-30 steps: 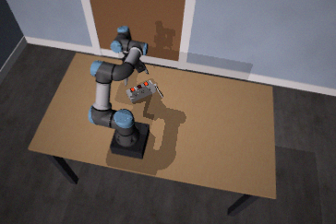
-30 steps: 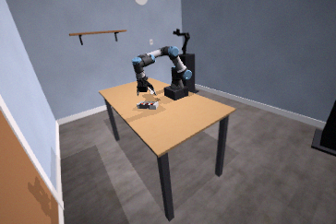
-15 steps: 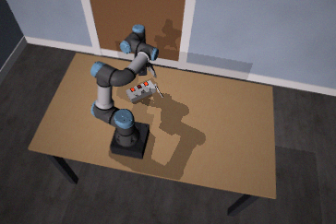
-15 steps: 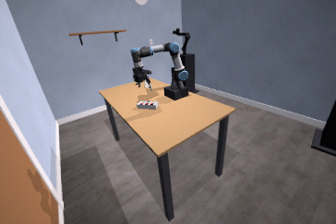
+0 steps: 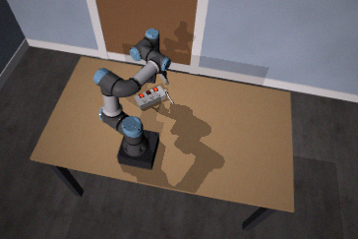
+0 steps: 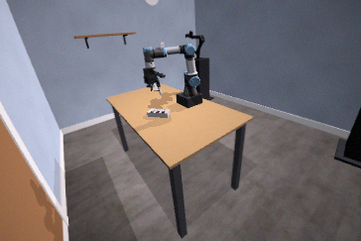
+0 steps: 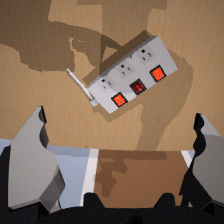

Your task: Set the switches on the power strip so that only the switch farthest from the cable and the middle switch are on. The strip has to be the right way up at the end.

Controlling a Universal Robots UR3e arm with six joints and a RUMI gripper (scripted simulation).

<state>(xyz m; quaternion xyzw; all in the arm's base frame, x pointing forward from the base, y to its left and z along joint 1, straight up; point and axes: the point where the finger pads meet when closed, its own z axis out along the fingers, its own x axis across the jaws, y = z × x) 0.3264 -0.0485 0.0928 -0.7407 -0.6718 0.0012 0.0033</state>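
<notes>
The grey power strip (image 5: 149,96) (image 6: 159,113) (image 7: 131,75) lies right way up on the wooden table (image 5: 236,132) (image 6: 198,128) (image 7: 30,60), with its sockets and three switches facing up. Its short cable stub (image 7: 80,85) sticks out at the left end in the wrist view. The switch nearest the cable (image 7: 119,100) glows bright orange, the middle switch (image 7: 138,87) is dark red, and the farthest switch (image 7: 158,73) glows bright orange. My gripper (image 5: 166,79) (image 6: 155,87) (image 7: 121,110) is open and empty. It hangs above the table, just past the strip toward the back edge.
The arm's black base (image 5: 138,153) (image 6: 189,99) stands on the table in front of the strip. The table's back edge lies close behind the gripper, with the wall and a brown door panel (image 5: 148,9) beyond. A dark stand (image 6: 202,68) is behind the table.
</notes>
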